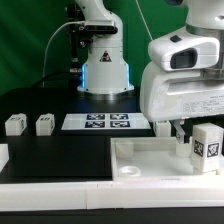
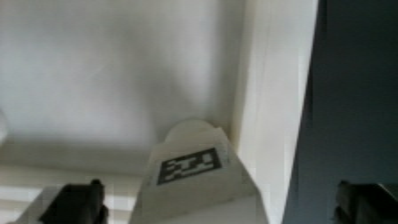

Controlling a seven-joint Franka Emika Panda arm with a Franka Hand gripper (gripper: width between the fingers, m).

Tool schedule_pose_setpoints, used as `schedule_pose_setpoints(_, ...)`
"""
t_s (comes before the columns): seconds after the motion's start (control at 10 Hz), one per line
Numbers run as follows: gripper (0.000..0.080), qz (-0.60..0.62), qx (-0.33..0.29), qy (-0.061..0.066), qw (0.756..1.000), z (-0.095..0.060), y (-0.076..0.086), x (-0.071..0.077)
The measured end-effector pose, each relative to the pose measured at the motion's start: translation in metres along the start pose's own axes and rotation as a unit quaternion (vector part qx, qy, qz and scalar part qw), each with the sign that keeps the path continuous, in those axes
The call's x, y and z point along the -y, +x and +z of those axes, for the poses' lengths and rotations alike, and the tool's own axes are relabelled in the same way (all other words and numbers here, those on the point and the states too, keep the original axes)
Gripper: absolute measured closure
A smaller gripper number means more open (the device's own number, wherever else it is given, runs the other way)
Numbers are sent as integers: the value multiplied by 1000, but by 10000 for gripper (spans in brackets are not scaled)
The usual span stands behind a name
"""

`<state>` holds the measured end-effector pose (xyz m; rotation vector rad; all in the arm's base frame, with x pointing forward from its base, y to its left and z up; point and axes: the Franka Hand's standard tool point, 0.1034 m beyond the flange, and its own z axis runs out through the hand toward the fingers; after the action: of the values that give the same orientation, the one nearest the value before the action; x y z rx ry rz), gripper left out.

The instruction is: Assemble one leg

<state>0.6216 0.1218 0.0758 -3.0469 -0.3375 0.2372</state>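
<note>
The leg [image 1: 207, 141] is a small white block with a black-and-white tag. It stands upright at the near corner of the big flat white tray-like piece [image 1: 140, 160], on the exterior view's right. My gripper [image 1: 192, 138] hangs right over it. In the wrist view the leg [image 2: 196, 160] sits between the two dark fingertips [image 2: 71, 203], with a gap on each side. The gripper [image 2: 217, 205] is open and holds nothing.
Two more small white tagged blocks [image 1: 15, 124] [image 1: 44, 123] stand on the black table at the exterior view's left. The marker board [image 1: 97, 122] lies in front of the robot base [image 1: 105, 75]. Another white part [image 1: 3, 155] shows at the left edge.
</note>
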Motion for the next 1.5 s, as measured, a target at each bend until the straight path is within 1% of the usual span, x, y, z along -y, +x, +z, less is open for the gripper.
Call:
schedule_pose_setpoints(0.2,150,-80,0,0,997,0,0,-1)
schedule_pose_setpoints(0.5,154,-90,0,1,996,0,0,-1)
schedule_pose_setpoints(0.6,308,-90,0,1,996,0,0,-1)
schedule_pose_setpoints(0.7,485,-90,0,0,996,0,0,-2)
schedule_pose_setpoints(0.8,500,-89,0,-2,996,0,0,-5)
schedule_pose_setpoints(1.1,502,-66,0,-1,998,1,-1,-5)
schedule_pose_setpoints(1.2,502,-26,-1,0,1000,1,0,-5)
schedule_pose_setpoints(1.3,502,40,-3,0,999,1,0,-4)
schedule_pose_setpoints(1.5,503,171,-4,0,985,1,1,-2)
